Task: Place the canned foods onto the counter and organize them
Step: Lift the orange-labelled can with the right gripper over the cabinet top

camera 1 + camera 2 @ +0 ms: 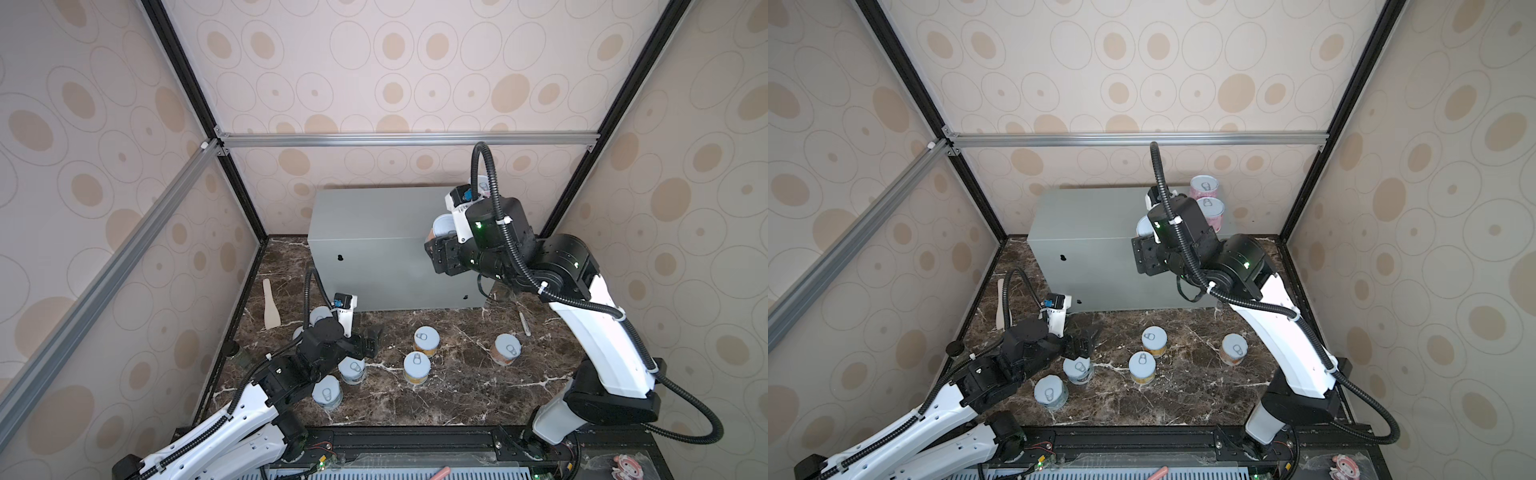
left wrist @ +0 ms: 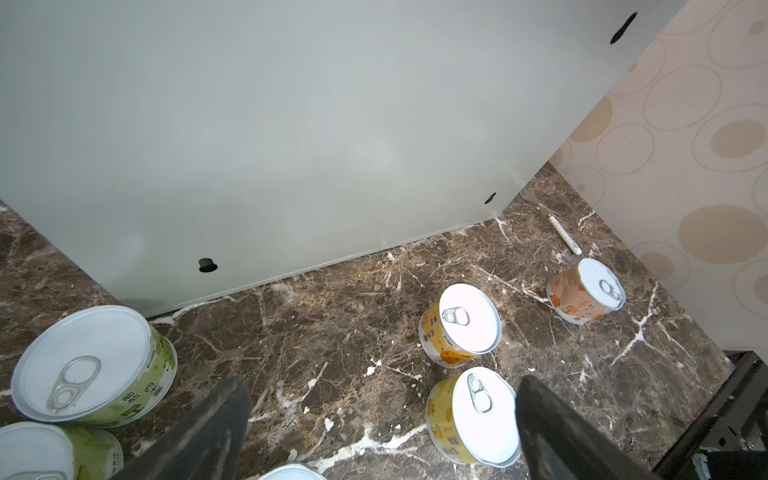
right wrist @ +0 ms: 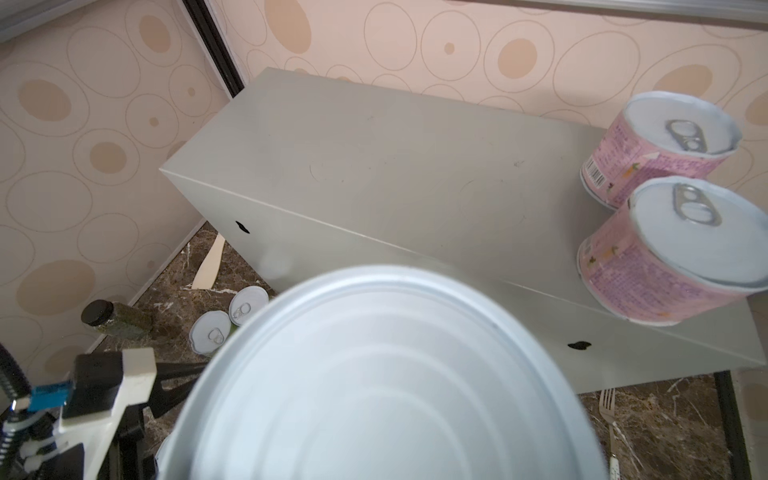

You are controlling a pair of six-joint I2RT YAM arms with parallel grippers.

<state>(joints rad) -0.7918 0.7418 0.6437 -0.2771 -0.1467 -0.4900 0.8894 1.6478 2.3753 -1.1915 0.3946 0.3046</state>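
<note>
The held can [image 3: 374, 374] is gripped by its sides in the right jaws, lid toward the wrist camera, raised at the counter [image 1: 374, 216]; its label looks orange. Two pink cans [image 1: 1210, 210] stand side by side at the counter's right end, so colours seem to be paired. The other cans [image 1: 426, 338] stand on the table [image 1: 457, 395]. The left jaws hang wide open and empty beside the blue cans [image 1: 352, 370], likely to pick next.

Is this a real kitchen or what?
Probably a pretend kitchen built for testing robots: wallpapered panels on a bare metal frame, a marble tabletop, and a plain grey box standing in as the counter, with food cans nearby.
</note>
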